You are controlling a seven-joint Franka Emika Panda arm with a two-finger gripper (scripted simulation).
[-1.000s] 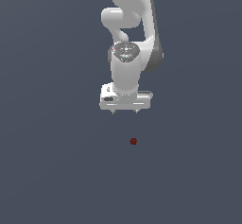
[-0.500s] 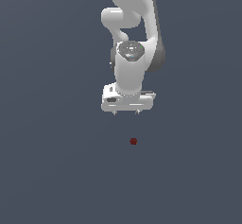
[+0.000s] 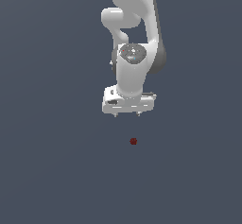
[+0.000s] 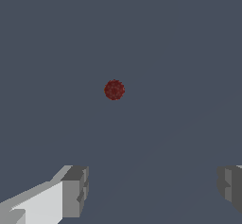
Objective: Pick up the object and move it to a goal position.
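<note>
The approach step is in hand — the gripper (image 3: 127, 115) is held with fingers (image 4: 74, 190) spread wide, nothing pinched. The object (image 3: 133, 141) is seen lying apart from the gripper, untouched — alignment over it, then descent, is called for.

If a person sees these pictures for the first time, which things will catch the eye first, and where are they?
First comes the white robot arm, reaching down from the top of the exterior view over a plain grey surface. Next is the dark red object, a tiny bumpy blob lying alone on that surface, apart from the open gripper. In the wrist view the same blob sits ahead of the spread fingertips.
</note>
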